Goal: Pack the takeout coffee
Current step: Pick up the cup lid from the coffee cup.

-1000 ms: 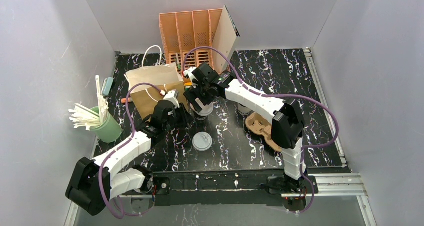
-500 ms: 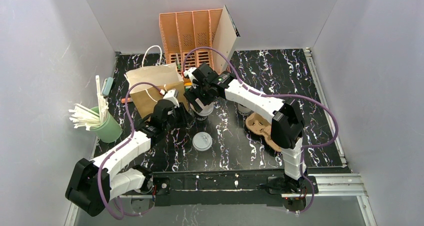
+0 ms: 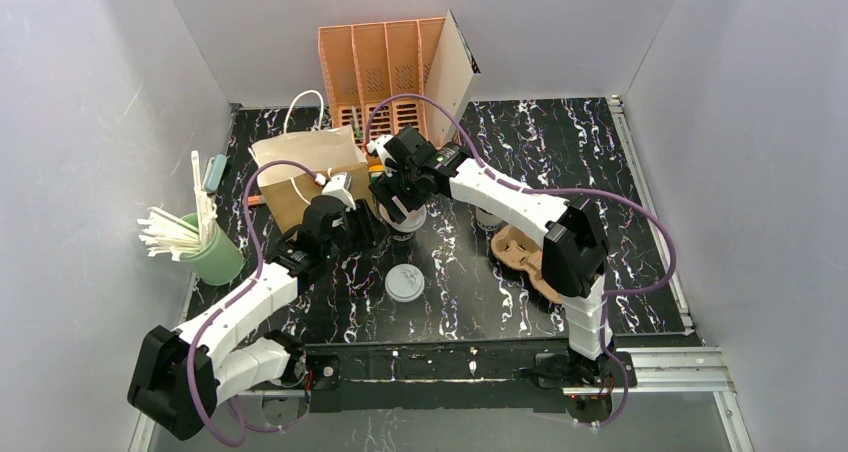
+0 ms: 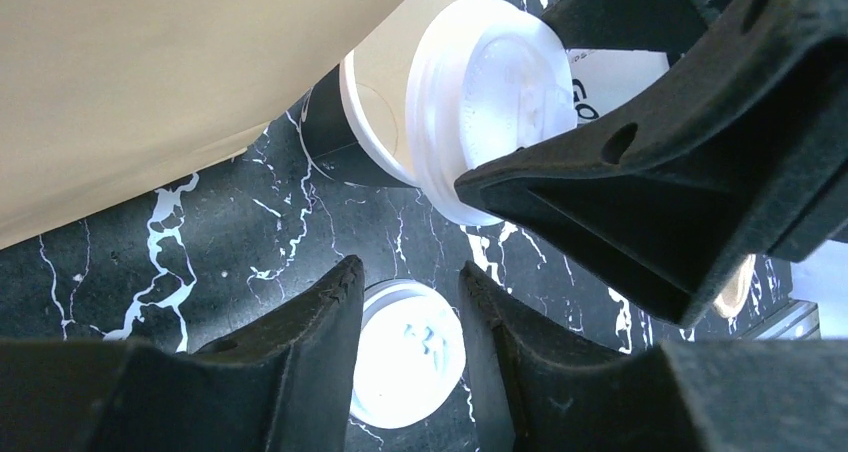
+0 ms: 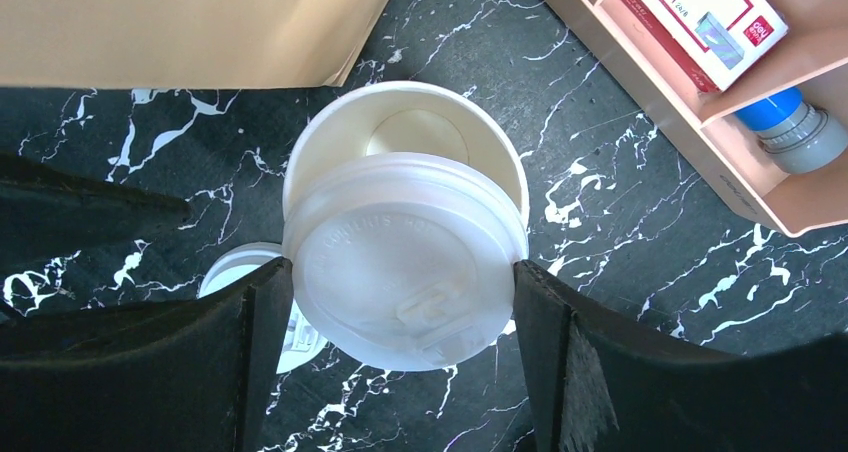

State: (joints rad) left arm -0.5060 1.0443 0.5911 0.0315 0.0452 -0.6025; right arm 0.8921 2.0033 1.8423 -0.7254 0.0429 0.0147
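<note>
— Whereabouts of the paper cup (image 5: 420,132)?

— Upright on the tabletop (image 3: 560,142), near the middle, just beside a corner of the brown paper bag (image 3: 300,177). Black outside, pale cream inside.

— Covered?

— Only partly. White domed lid (image 5: 405,262) over the mouth, shifted to one side, a crescent of the cream interior left showing. Cannot tell whether resting on the rim or just above it.

— State of the right claw (image 5: 400,307)?

— Clamped on that lid, one black finger (image 5: 250,362) pressed to each side of its edge.

— And the left claw (image 4: 410,272)?

— Slightly apart, gripping nothing, low beside the cup, to its left. Through the gap, a flat white lid (image 4: 405,357) lying on the tabletop, nearer the arm bases than the cup.

— Further out?

— Orange organiser (image 3: 385,67) against the back wall, behind the bag, with a red-and-white box (image 5: 700,17) in one compartment. Moulded pulp cup carrier (image 3: 520,252) to the right of the cup, partly hidden by the right arm. Green cup of white straws (image 3: 215,257) at the left edge, well apart from the rest.
</note>
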